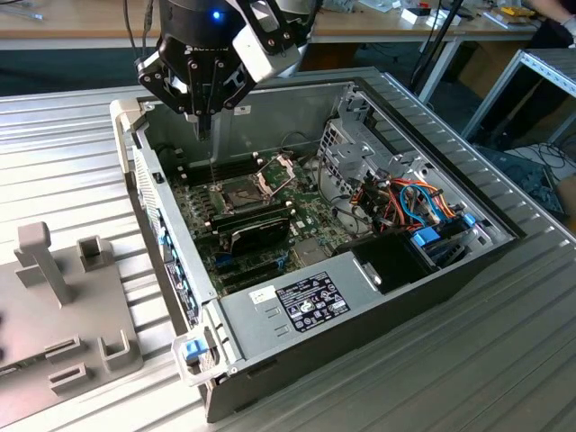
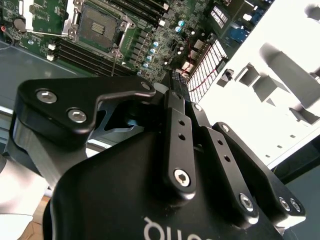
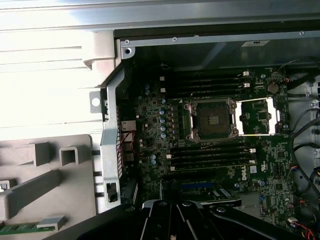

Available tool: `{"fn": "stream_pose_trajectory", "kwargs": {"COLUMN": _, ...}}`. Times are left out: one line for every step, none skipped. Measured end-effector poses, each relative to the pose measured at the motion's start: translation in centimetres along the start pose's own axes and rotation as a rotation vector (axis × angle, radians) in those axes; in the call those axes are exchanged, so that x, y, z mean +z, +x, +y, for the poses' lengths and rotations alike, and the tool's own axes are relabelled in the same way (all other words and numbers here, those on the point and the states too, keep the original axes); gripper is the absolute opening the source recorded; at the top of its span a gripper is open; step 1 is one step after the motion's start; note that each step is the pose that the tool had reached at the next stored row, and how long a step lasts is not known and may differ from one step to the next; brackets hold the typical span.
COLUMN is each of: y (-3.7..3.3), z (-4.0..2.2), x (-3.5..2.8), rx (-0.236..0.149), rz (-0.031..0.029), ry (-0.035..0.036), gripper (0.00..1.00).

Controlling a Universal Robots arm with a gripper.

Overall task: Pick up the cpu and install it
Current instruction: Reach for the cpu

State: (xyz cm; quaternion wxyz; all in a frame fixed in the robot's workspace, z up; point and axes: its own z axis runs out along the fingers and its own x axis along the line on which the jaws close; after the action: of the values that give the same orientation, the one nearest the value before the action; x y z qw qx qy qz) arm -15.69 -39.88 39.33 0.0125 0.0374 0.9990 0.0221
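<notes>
One open socket [image 3: 210, 120] lies below your pincer [image 1: 205, 126], whose fingers are drawn together. They pinch nothing, and you cannot tell where the cpu sits. Expect it to be light, stiff and fragile underneath, so grip only its bare edges.

The case [image 1: 378, 353] lies open on the table [image 1: 504, 378]; the motherboard [image 1: 310, 209] sits on its floor, toward the exterior view's left; the socket [image 1: 236, 193] is on the motherboard, its frame [image 1: 277, 171] swung open just beside it (on the side of the drive cage [image 1: 360, 148]); slots [image 3: 210, 82] flank the socket on two sides; the power supply [image 1: 270, 310] fills the near end; a fixture [image 1: 36, 301] lies outside, further left in that view; the gripper [image 1: 205, 121] hangs, seemingly, above the far end.
</notes>
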Motion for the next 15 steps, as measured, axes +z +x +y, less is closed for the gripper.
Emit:
{"fn": "stream_pose_trajectory", "kwargs": {"y": 0.01, "z": 0.0, "x": 0.0, "rx": 0.0, "rz": 0.0, "ry": 0.0, "gripper": 0.11}}
{"fn": "stream_pose_trajectory", "kwargs": {"y": 0.07, "z": 0.0, "x": 0.0, "rx": 0.0, "rz": 0.0, "ry": 0.0, "gripper": 0.11}}
{"fn": "stream_pose_trajectory", "kwargs": {"y": 0.1, "z": -0.01, "x": 0.0, "rx": 0.0, "rz": 0.0, "ry": 0.0, "gripper": 0.11}}
{"fn": "stream_pose_trajectory", "kwargs": {"y": 0.14, "z": -0.01, "x": 0.0, "rx": 0.0, "rz": 0.0, "ry": 0.0, "gripper": 0.11}}
{"fn": "stream_pose_trajectory", "kwargs": {"y": 0.2, "z": -0.02, "x": 0.0, "rx": 0.0, "rz": -0.0001, "ry": -0.0001, "gripper": 0.11}}
{"fn": "stream_pose_trajectory", "kwargs": {"y": 0.25, "z": -0.02, "x": 0.0, "rx": 0.0, "rz": 0.0, "ry": 0.0, "gripper": 0.11}}
{"fn": "stream_pose_trajectory", "kwargs": {"y": 0.38, "z": -0.03, "x": -0.01, "rx": 0.0, "rz": 0.0, "ry": 0.0, "gripper": 0.11}}
{"fn": "stream_pose_trajectory", "kwargs": {"y": 0.49, "z": -0.04, "x": -0.01, "rx": 0.0, "rz": -0.0001, "ry": -0.0001, "gripper": 0.11}}
{"fn": "stream_pose_trajectory", "kwargs": {"y": 0.57, "z": -0.04, "x": -0.01, "rx": 0.0, "rz": 0.0, "ry": 0.0, "gripper": 0.11}}
{"fn": "stream_pose_trajectory", "kwargs": {"y": 0.63, "z": -0.05, "x": -0.01, "rx": 0.0, "rz": 0.0, "ry": 0.0, "gripper": 0.11}}
{"fn": "stream_pose_trajectory", "kwargs": {"y": 0.65, "z": -0.05, "x": -0.01, "rx": 0.0, "rz": 0.0, "ry": 0.0, "gripper": 0.11}}
{"fn": "stream_pose_trajectory", "kwargs": {"y": 0.65, "z": -0.05, "x": -0.01, "rx": 0.0, "rz": 0.0, "ry": 0.0, "gripper": 0.11}}
{"fn": "stream_pose_trajectory", "kwargs": {"y": 0.65, "z": -0.05, "x": -0.02, "rx": 0.0, "rz": 0.0, "ry": 0.0, "gripper": 0.11}}
{"fn": "stream_pose_trajectory", "kwargs": {"y": 0.66, "z": -0.05, "x": -0.02, "rx": 0.0, "rz": 0.0, "ry": 0.0, "gripper": 0.11}}
{"fn": "stream_pose_trajectory", "kwargs": {"y": 0.66, "z": -0.05, "x": -0.01, "rx": 0.0, "rz": 0.0, "ry": 0.0, "gripper": 0.11}}
